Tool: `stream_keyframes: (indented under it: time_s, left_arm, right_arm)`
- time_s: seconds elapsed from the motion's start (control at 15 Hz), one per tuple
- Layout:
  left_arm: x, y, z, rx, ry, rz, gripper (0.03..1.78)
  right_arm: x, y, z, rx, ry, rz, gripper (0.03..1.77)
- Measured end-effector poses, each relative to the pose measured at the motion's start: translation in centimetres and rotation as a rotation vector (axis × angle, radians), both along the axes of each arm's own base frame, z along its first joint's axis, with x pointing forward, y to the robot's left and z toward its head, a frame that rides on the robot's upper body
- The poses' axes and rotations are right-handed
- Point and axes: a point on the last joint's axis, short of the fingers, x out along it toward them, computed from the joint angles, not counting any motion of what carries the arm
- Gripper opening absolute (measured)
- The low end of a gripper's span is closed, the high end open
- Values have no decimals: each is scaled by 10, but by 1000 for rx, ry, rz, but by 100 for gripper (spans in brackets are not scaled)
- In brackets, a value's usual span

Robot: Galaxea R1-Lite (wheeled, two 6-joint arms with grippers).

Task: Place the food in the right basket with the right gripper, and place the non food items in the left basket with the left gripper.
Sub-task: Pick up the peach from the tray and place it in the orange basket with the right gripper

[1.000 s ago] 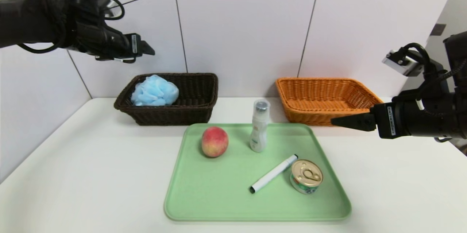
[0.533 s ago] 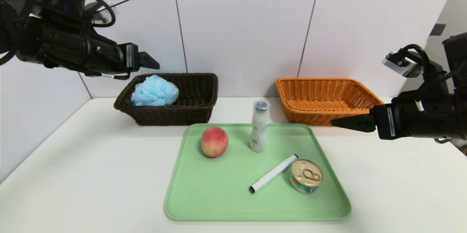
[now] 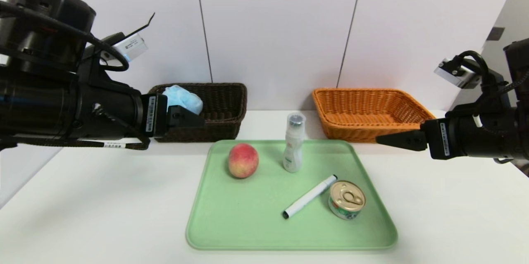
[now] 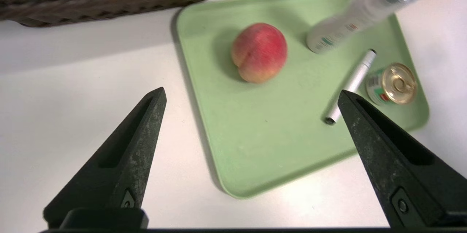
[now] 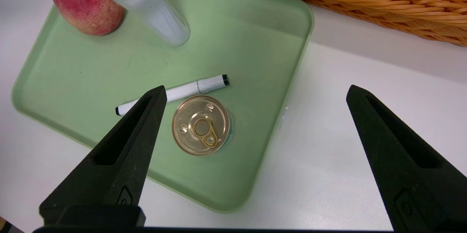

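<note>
On the green tray (image 3: 231, 222) lie a red-yellow peach (image 3: 243, 160), an upright white bottle (image 3: 293, 144), a white marker (image 3: 310, 196) and a gold-lidded can (image 3: 347, 200). The light-blue bath puff (image 3: 184, 96) rests in the dark brown left basket (image 3: 223, 107). My left gripper (image 3: 194, 117) hovers open and empty in front of that basket, left of the tray; its wrist view shows the peach (image 4: 259, 52) ahead of the left gripper (image 4: 251, 92). My right gripper (image 3: 384, 139) hangs open and empty over the tray's right edge, near the can (image 5: 200, 125). The orange right basket (image 3: 368, 111) holds nothing.
Both baskets stand against the back wall on the white table, with a gap between them behind the tray. The bottle stands tall between the peach and the marker. The marker (image 5: 182, 92) lies right against the can.
My left arm has come down from above the dark basket and now partly hides the puff lying in it. The right arm and the tray's items have not moved.
</note>
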Motion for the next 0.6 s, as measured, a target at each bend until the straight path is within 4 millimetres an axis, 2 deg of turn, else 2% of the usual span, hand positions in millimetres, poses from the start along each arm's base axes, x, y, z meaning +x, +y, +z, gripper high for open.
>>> stream_keyframes:
  time_s: [0.2, 0.6]
  left_arm:
    - [-23, -5, -3, -30, 20, -48, 167]
    - [-46, 2, -13, -20, 33, -77, 169]
  right_arm:
    - [0, -1, 0, 1, 0, -3, 170]
    - [-1, 1, 6, 5, -23, 11, 170]
